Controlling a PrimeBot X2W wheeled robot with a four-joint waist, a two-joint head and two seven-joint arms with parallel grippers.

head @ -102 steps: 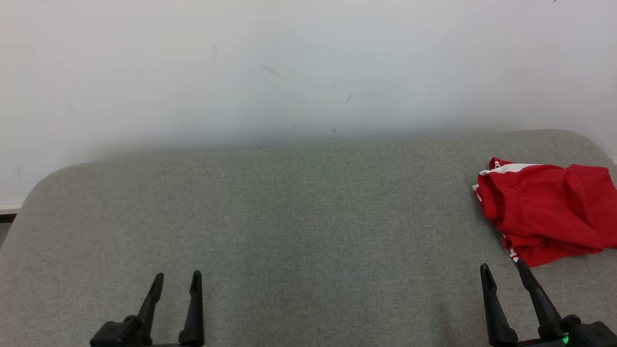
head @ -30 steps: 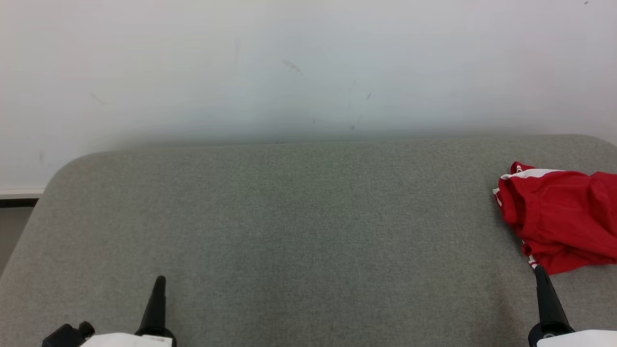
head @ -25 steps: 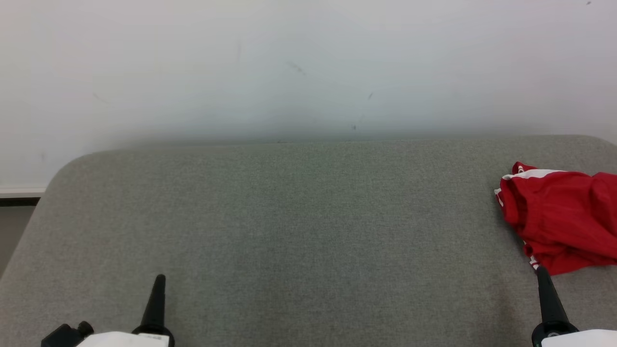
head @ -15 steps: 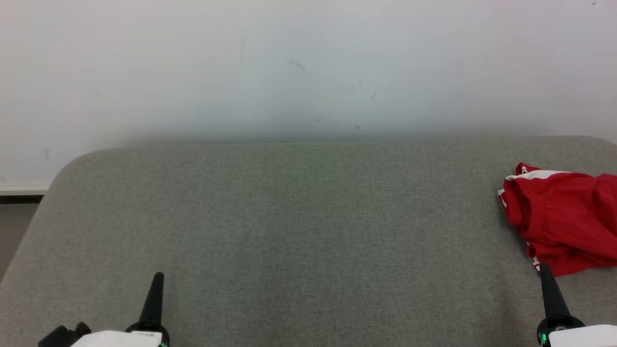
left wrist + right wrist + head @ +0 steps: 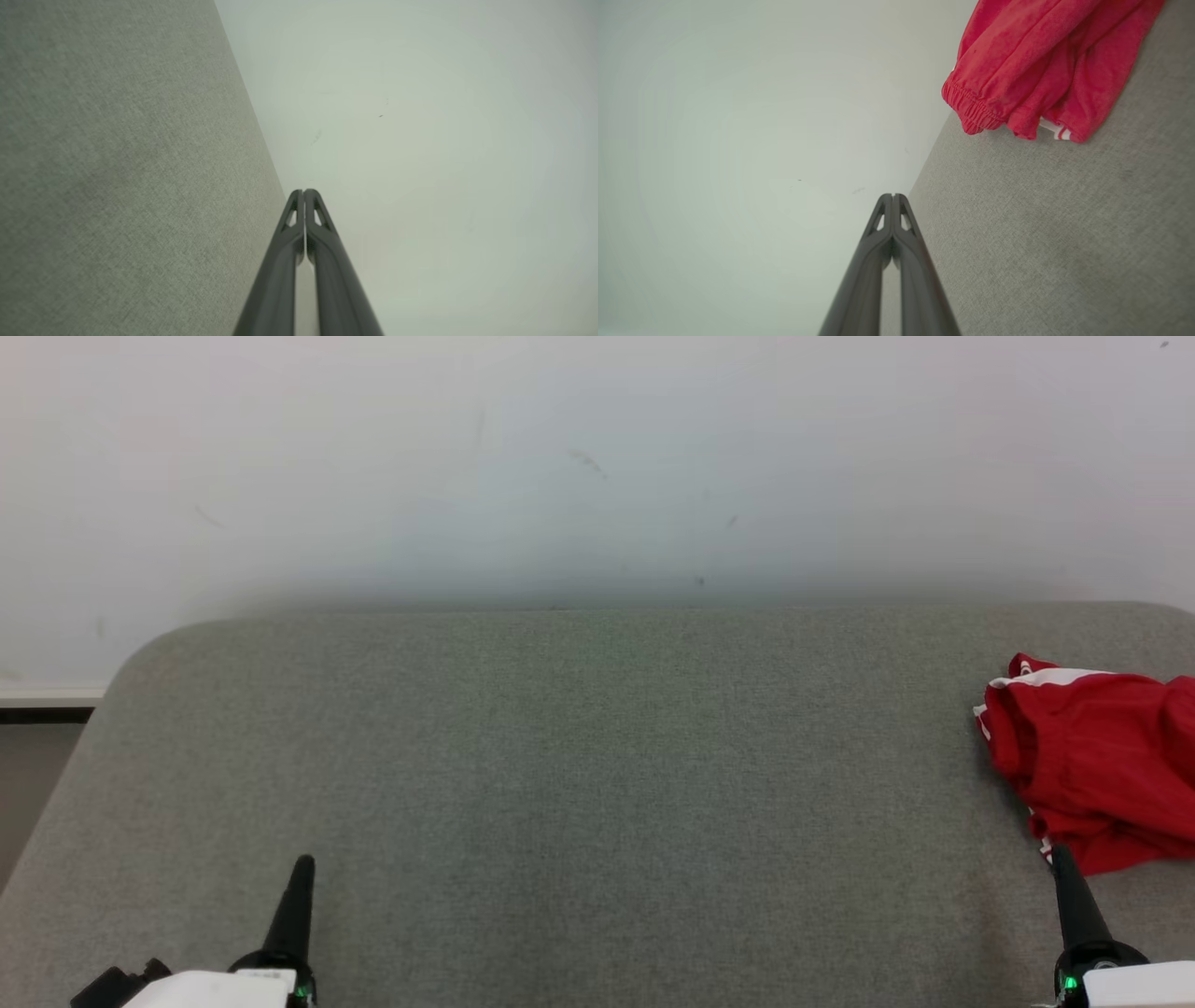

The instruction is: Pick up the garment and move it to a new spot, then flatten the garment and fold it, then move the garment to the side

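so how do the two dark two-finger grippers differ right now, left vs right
The left gripper is over the bare grey fabric surface, far from the crumpled red garment with white trim. The right gripper points at that garment's near corner, with a gap between them in its wrist view. The left gripper sits at the lower left of the head view, the right gripper at the lower right. Both are shut, fingers pressed together, holding nothing.

My left gripper and right gripper have long, tapering dark grey fingers with small triangular cut-outs near the tips, white wrist casings and tiny green lights
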